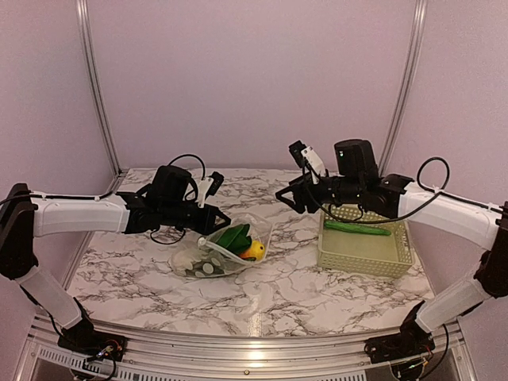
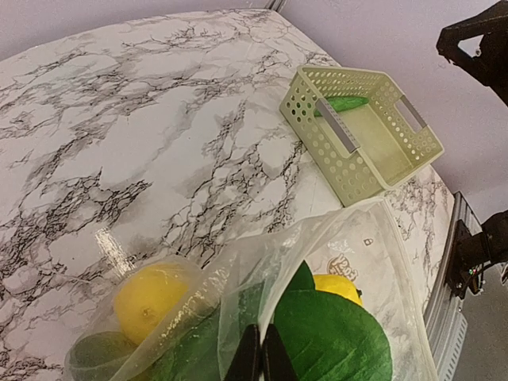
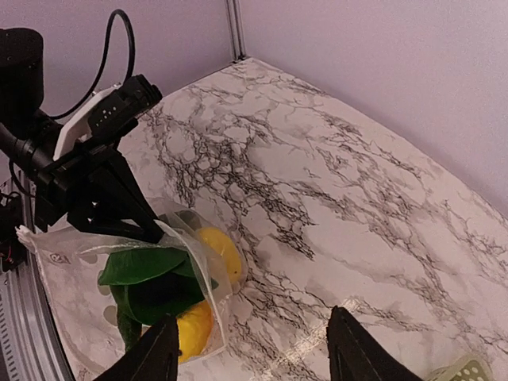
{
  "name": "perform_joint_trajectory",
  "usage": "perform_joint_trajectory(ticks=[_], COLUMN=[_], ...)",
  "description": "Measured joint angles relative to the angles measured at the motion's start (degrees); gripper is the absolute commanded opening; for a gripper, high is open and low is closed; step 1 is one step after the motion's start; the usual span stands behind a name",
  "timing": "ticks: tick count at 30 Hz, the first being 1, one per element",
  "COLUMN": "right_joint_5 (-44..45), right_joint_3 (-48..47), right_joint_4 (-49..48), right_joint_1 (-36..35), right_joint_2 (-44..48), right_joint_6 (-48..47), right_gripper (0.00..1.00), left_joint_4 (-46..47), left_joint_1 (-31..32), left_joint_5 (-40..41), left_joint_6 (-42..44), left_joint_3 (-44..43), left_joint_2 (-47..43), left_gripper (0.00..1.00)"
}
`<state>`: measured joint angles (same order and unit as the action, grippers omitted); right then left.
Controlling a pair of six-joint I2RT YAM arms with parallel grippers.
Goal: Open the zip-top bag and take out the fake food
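Emptying step in hand — left gripper (image 1: 221,223) clamps zip-top bag (image 1: 198,262) rim, right gripper (image 3: 254,321) agape, empty — next: reach fake food (image 3: 147,274) inside.

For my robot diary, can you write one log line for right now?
left gripper: shut on zip-top bag | right gripper: open, empty | basket: long green piece | in bag: green leaf, yellow fruit

The marble table (image 1: 317,294) bears the zip-top bag (image 1: 202,262) and a basket (image 1: 361,260).
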<state>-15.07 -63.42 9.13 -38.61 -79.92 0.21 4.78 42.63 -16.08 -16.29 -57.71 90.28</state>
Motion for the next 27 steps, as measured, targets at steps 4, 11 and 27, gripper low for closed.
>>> perform_joint_trajectory(ticks=[4, 11, 27], right_joint_5=[-0.26, -1.53, -5.92], right_joint_3=[-3.5, -5.92, -10.23], right_joint_4=[3.08, 8.04, 15.96], right_joint_1=[-4.92, -10.19, -13.94], right_joint_2=[-1.2, -6.75, -15.93], right_joint_6=[-2.27, -4.66, -3.67], right_gripper=[0.51, 0.43, 0.3], left_joint_4=[0.0, 0.0, -0.02], left_joint_1=[0.07, 0.11, 0.28], left_joint_5=[-0.02, 0.0, 0.0], left_joint_6=[0.0, 0.0, 0.0], left_joint_3=[0.0, 0.0, 0.0], left_joint_2=[0.0, 0.0, 0.0], left_gripper=[0.0, 0.0, 0.0])
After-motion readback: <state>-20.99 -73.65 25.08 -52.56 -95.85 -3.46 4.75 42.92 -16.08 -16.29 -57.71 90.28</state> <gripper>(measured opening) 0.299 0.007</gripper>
